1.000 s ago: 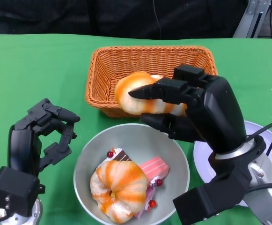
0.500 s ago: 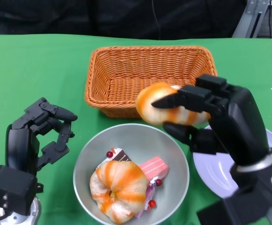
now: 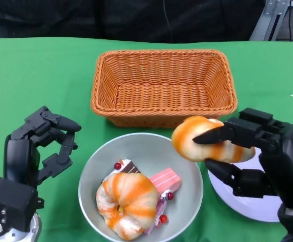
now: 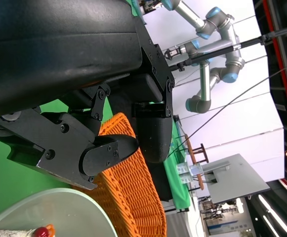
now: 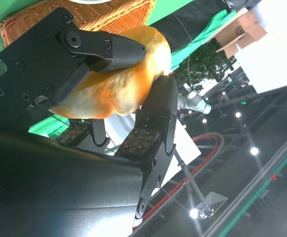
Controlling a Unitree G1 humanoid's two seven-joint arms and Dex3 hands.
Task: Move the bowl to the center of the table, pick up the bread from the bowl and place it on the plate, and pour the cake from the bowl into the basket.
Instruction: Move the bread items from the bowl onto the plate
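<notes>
The head view shows the whole table with its green cloth [image 3: 30, 70]; the wrist views show only small parts of it. In the head view the right hand [image 3: 267, 156] holds a bread [image 3: 209, 146] in the air, above the gap between the grey bowl [image 3: 186, 161] and the white plate [image 3: 247, 204], partly over the plate's far left edge. The right wrist view shows the grasp from behind: the fingers [image 5: 103, 47] press on one side of the bread [image 5: 118, 79] and the thumb is on the opposite side, so the bread is clamped between them. A corner of the wicker basket [image 5: 108, 12] appears behind it there.

The held bread is oval, pale cream with orange stripes and a shiny surface. Its long axis lies about level, running left to right across the table in the head view.

In the bowl lie a second bread [image 3: 126, 204], round and orange-striped, and pieces of cake [image 3: 164, 184], pink and white with small red berries. The orange basket [image 3: 164, 85] stands behind the bowl.

The left hand [image 3: 43, 148] is beside the bowl on its left, not touching it, holding nothing, its fingers curved and nearly closed. The left wrist view shows its fingers [image 4: 108, 153] near the basket [image 4: 128, 192] and the bowl's rim [image 4: 64, 197]
</notes>
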